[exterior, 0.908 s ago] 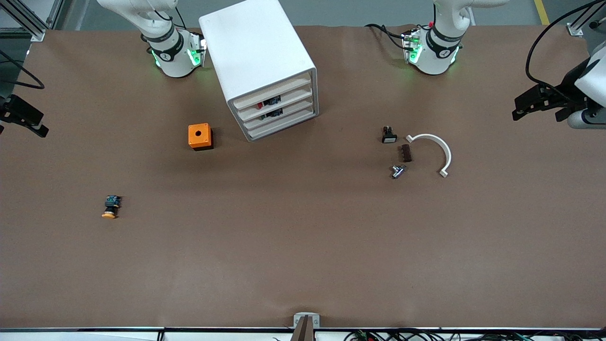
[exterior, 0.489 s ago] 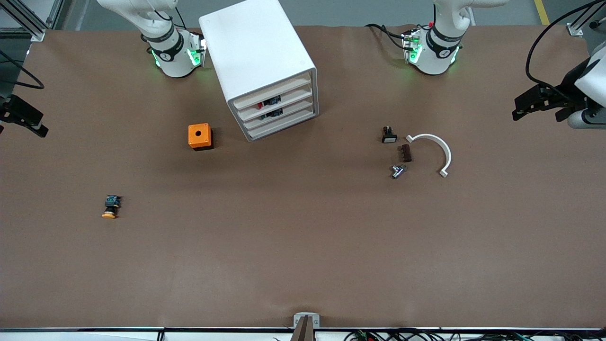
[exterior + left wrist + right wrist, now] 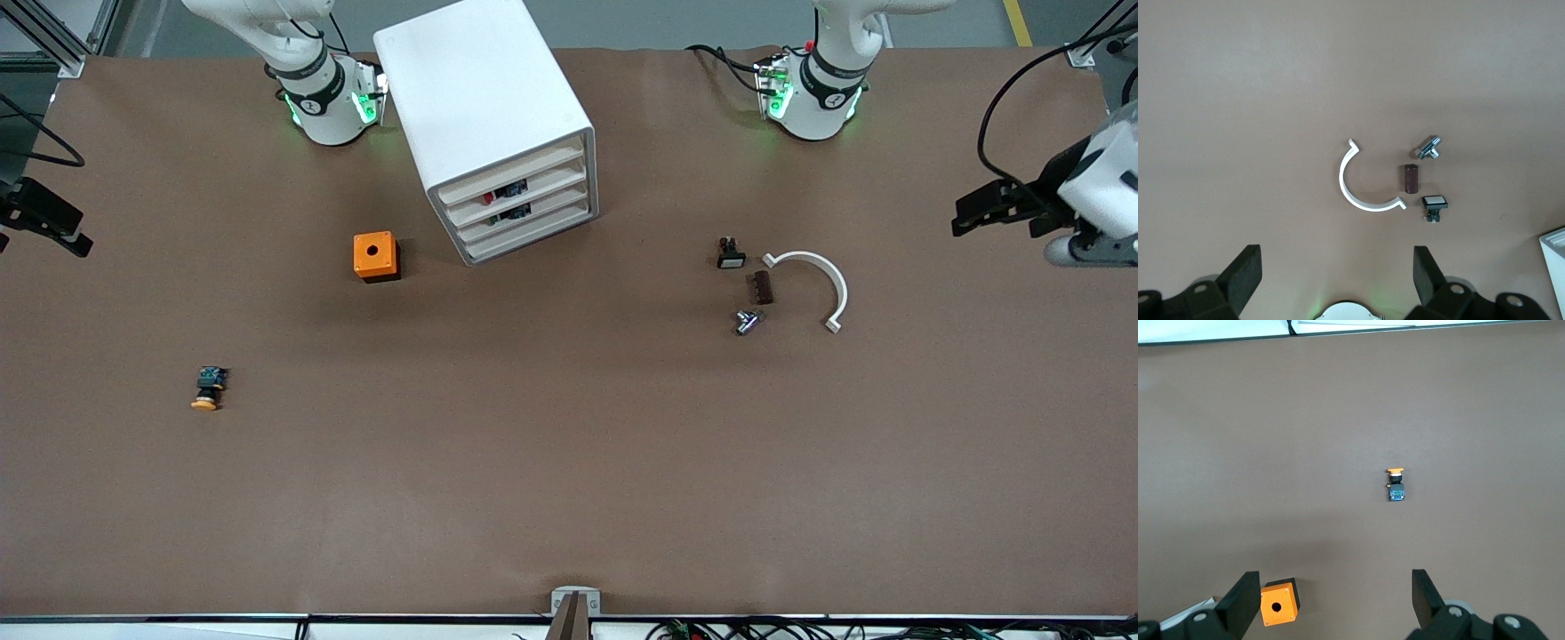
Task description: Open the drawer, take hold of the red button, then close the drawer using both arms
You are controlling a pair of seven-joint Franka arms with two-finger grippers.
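Observation:
The white cabinet [image 3: 484, 98] stands between the arm bases, its three drawers [image 3: 524, 209] all shut. A red cap of the button [image 3: 488, 196] shows through the gap under the top drawer front, beside dark parts. My left gripper [image 3: 969, 213] hangs open and empty over the table at the left arm's end. In the left wrist view its gripper [image 3: 1336, 277] holds nothing. My right gripper [image 3: 76, 233] hangs open and empty at the right arm's end. In the right wrist view its gripper [image 3: 1335, 597] holds nothing.
An orange cube with a round hole [image 3: 374, 256] sits beside the cabinet. A yellow-capped button [image 3: 207, 389] lies nearer the front camera. A white curved piece [image 3: 837, 276], a brown block [image 3: 762, 287], a metal bolt [image 3: 747, 321] and a small white-capped switch [image 3: 730, 253] lie toward the left arm's end.
My left gripper has shifted a little toward the middle of the table, still open. The right gripper has barely moved. Nothing on the table has moved.

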